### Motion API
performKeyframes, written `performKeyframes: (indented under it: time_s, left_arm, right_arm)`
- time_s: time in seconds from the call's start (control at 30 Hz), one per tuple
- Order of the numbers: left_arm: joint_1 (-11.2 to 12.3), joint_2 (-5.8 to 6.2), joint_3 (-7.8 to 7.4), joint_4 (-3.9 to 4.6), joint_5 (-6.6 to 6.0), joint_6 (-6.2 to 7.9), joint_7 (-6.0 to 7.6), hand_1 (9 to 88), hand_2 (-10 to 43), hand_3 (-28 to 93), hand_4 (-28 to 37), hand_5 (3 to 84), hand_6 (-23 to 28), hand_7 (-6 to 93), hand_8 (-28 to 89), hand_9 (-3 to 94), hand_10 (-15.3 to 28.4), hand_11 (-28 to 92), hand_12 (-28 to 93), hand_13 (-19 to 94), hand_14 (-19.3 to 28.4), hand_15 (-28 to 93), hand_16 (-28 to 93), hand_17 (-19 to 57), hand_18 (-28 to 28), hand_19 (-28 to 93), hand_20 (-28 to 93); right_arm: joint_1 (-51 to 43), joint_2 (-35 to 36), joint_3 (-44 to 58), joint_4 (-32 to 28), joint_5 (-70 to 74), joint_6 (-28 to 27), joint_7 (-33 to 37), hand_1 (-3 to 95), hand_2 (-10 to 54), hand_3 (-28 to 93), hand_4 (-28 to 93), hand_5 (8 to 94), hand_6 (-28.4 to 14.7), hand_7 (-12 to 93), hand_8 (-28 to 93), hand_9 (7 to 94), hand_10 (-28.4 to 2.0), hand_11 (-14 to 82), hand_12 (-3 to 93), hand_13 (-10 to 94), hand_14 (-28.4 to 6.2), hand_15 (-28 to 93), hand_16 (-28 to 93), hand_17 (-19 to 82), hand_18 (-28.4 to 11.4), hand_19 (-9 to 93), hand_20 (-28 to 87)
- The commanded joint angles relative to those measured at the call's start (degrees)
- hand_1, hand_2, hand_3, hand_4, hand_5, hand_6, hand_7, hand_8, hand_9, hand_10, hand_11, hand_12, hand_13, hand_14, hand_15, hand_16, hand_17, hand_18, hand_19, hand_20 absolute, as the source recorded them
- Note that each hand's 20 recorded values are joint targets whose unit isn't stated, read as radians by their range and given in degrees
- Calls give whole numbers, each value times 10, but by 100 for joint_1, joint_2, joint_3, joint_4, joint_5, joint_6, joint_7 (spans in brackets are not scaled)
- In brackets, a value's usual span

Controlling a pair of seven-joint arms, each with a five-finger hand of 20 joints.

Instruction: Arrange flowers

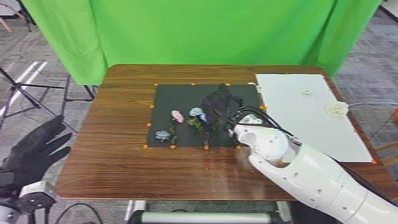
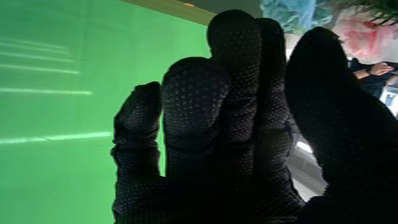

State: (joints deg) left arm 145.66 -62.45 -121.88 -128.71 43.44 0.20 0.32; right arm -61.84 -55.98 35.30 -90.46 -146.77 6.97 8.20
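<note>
Brown wood spreads beneath the work, the table point(image 1: 107, 170) backed by a green cloth point(image 1: 222, 37), with a black mat point(image 1: 160, 107) in its middle and a white board point(image 1: 298, 120) to the right. Over the mat's right part I have my right hand point(image 1: 216, 106), fingers long and straight, thumb standing off from them, nothing gripped that I can see. Just left of it lies a pale blue flower point(image 1: 197, 113), then a pink flower point(image 1: 178, 116), and nearer me, farther left, a darker blue flower point(image 1: 163, 135). A white flower point(image 1: 336, 109) sits by the board's right edge. Away past the table's left side, my left hand point(image 1: 34, 150) waits, wide and empty. What worries me most is crowding: the pale blue bloom is so near my glove that I cannot tell whether they touch, and a careless sideways sweep could push it into the pink one. If I closed from above, I would likely crush petals instead of catching a stem; thin stems could also slip between gloved fingers, or two could come up tangled by their leaves. My own hand hides the mat beneath it, so I might well misjudge where to pinch.
</note>
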Motion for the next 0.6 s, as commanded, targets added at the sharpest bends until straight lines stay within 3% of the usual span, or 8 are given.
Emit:
performKeyframes:
  time_s: [0.03, 0.2, 0.37, 0.47, 0.6]
  left_arm:
    - [60, -39, -8, -12, 6, 3, -39, 243, -2, 705, -267, 222, 6, 183, -98, 177, 90, 104, 190, 130, 117, 173, 70, -128, 177, 351, 95]
    - [54, -54, -6, -10, 12, -1, -16, 244, -1, 703, -268, 221, 6, 183, -98, 177, 90, 104, 190, 130, 117, 173, 70, -128, 177, 351, 95]
    - [98, -73, -10, -24, 11, 35, 11, 244, -1, 704, -267, 221, 6, 183, -98, 177, 89, 105, 190, 130, 117, 174, 70, -128, 177, 351, 95]
    - [122, -76, -21, -31, 13, 49, 22, 244, -1, 703, -266, 221, 6, 183, -98, 177, 90, 105, 190, 130, 117, 174, 70, -128, 178, 352, 95]
    - [150, -91, -44, -42, 13, 47, 47, 248, 5, 701, -268, 222, 6, 183, -98, 178, 89, 106, 189, 130, 117, 174, 70, -128, 177, 351, 95]
  right_arm:
    - [-83, 112, 134, -178, -24, -131, -191, 333, -95, 812, -283, 680, 46, 421, -48, 804, -61, 320, 272, 726, -29, 677, 283, 220, -190, 758, 562]
    - [-110, 403, 382, -173, 16, 46, 438, 292, -95, 847, -283, 652, 46, 394, -51, 763, -68, 332, 259, 704, -36, 683, 282, 211, -193, 751, 561]
    - [39, 951, 537, 66, 167, 4, 1518, 294, -89, 885, -281, 585, 39, 395, -81, 676, -77, 382, 280, 630, -47, 660, 257, 186, -189, 727, 542]
    - [67, 1224, 647, 287, 109, -348, 2092, 279, -80, 906, -270, 536, 25, 375, -180, 603, -88, 380, 263, 562, -58, 636, 235, 166, -188, 721, 533]
    - [-119, 1453, 1036, 431, 473, -990, 2484, 255, -74, 911, -268, 422, -10, 355, -175, 441, -114, 317, 240, 418, -80, 518, 188, 116, -188, 659, 491]
